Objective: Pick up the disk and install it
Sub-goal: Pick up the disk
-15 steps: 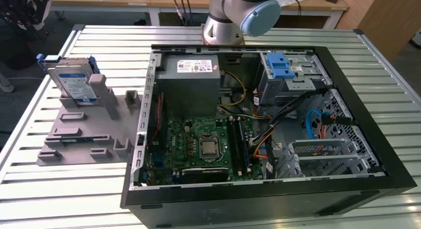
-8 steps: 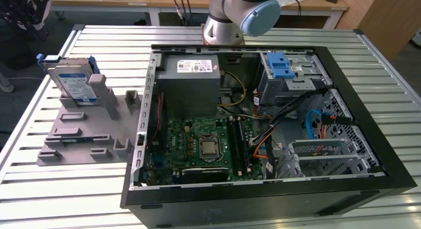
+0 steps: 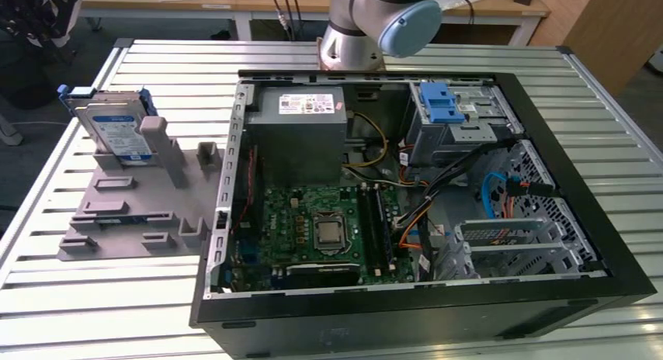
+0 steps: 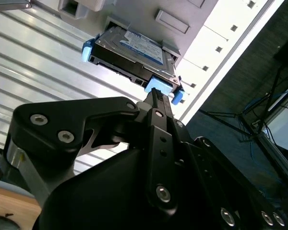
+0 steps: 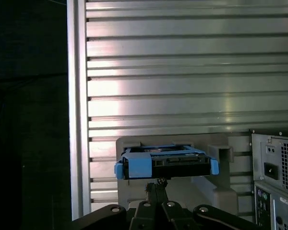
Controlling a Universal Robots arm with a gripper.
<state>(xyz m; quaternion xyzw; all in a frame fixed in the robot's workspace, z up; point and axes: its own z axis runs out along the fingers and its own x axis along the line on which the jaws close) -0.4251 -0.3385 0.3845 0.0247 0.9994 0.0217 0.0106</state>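
The disk [image 3: 112,131] is a silver hard drive with a blue-and-white label and a blue frame. It stands on edge in a grey holder [image 3: 114,220] at the exterior view's left, beside the open computer case [image 3: 580,298]. Both wrist views look along the black gripper toward the disk [image 4: 134,50] [image 5: 165,162]. My gripper [image 4: 155,93] [image 5: 156,182] points at the disk's blue end and stays apart from it. Its fingers are drawn together with nothing between them.
The case lies open on a slatted metal table [image 3: 104,298], showing the motherboard [image 3: 321,228], a grey power supply [image 3: 300,135] and a drive bay with a blue latch [image 3: 443,108]. The arm's base [image 3: 358,34] stands behind the case. The case's rear panel [image 5: 276,177] sits beside the holder.
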